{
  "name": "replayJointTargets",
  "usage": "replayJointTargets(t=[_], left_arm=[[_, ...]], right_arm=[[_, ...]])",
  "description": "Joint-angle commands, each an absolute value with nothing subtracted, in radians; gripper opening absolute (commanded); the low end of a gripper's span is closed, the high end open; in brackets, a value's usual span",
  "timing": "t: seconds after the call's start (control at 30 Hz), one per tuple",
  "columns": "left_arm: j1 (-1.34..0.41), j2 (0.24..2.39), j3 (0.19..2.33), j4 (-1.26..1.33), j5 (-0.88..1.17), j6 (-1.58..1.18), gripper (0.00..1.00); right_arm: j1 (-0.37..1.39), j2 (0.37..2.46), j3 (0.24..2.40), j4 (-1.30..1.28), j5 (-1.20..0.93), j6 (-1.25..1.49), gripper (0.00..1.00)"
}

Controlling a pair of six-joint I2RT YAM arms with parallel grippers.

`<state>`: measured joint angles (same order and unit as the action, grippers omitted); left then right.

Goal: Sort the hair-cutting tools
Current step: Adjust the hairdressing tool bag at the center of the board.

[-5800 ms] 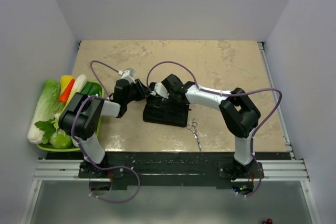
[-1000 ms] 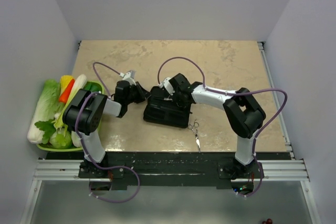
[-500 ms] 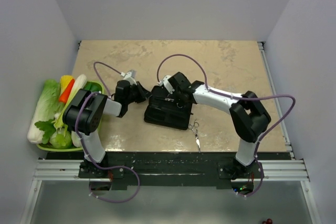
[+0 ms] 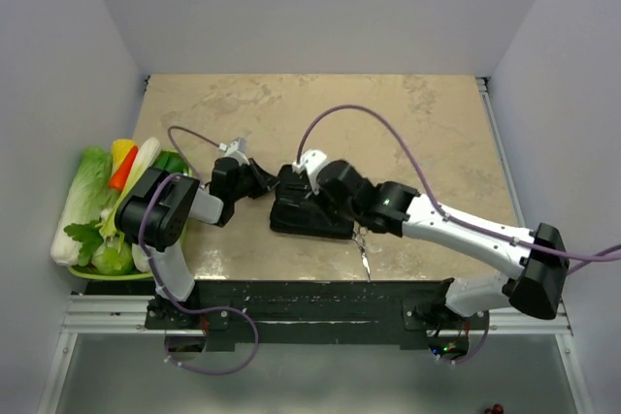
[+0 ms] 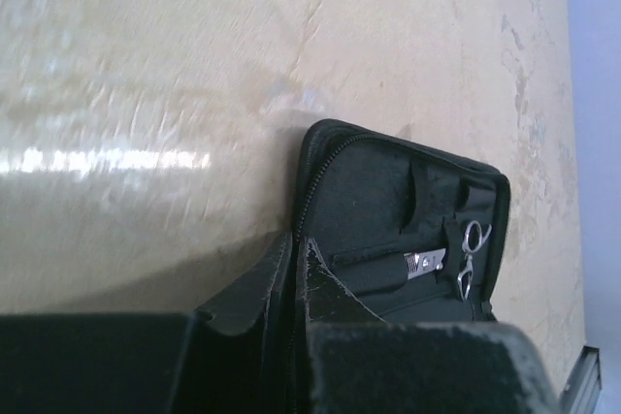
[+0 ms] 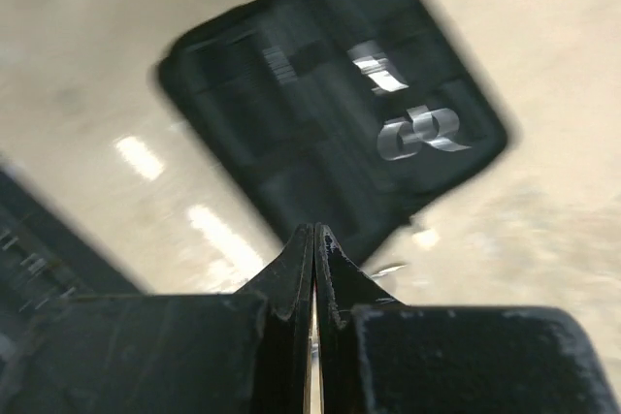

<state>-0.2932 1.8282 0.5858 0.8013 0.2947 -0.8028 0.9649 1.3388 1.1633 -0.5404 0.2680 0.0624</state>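
A black folding case lies open on the table. One pair of silver scissors is tucked in its pocket and also shows in the right wrist view. A second pair of scissors lies loose on the table by the case's near right corner. My left gripper is shut on the case's left zipper edge. My right gripper is shut and empty, hovering above the case's near edge. I cannot make out the combs.
A green tray with cabbage, carrot and other vegetables sits at the left table edge. The black rail runs along the near edge. Purple cables arc over both arms. The far table is bare marble.
My right arm has swung its elbow out to the right and down, and its gripper has drawn back toward the case's near edge. My left gripper has closed on the case's edge.
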Motion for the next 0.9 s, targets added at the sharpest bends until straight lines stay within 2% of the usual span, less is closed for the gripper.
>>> replayJointTargets(t=[0.0, 0.13, 0.2, 0.3, 0.37, 0.47, 0.77, 0.8, 0.83, 0.87], left_arm=[[-0.334, 1.764, 0.468, 0.922, 0.244, -0.897, 0.0], [-0.39, 1.703, 0.359, 0.936, 0.158, -0.937, 0.0], [-0.426, 1.663, 0.325, 0.951, 0.131, -0.963, 0.0], [-0.472, 1.603, 0.273, 0.957, 0.078, -0.991, 0.0], [-0.494, 1.569, 0.244, 0.934, 0.038, -1.015, 0.0], [-0.515, 1.505, 0.189, 0.916, 0.003, -1.051, 0.0], [-0.522, 1.174, 0.095, 0.741, -0.092, -1.034, 0.01], [-0.522, 1.154, 0.11, 0.695, -0.095, -1.026, 0.07], [-0.522, 1.135, 0.121, 0.668, -0.101, -1.013, 0.19], [-0.523, 1.108, 0.13, 0.643, -0.104, -1.003, 0.23]], right_arm=[[1.115, 1.373, 1.048, -0.559, 0.173, 0.27, 0.0], [1.173, 1.367, 0.95, -0.512, 0.164, 0.408, 0.0], [1.198, 1.347, 0.899, -0.483, 0.187, 0.442, 0.16], [1.209, 1.281, 0.838, -0.447, 0.253, 0.498, 0.27], [1.207, 1.25, 0.816, -0.439, 0.303, 0.54, 0.43], [1.207, 1.207, 0.792, -0.445, 0.368, 0.583, 0.51], [1.206, 1.246, 0.764, -0.433, 0.396, 0.679, 0.57], [1.206, 1.247, 0.753, -0.413, 0.385, 0.69, 0.57], [1.206, 1.246, 0.746, -0.402, 0.384, 0.709, 0.57], [1.206, 1.246, 0.738, -0.388, 0.38, 0.719, 0.57]])
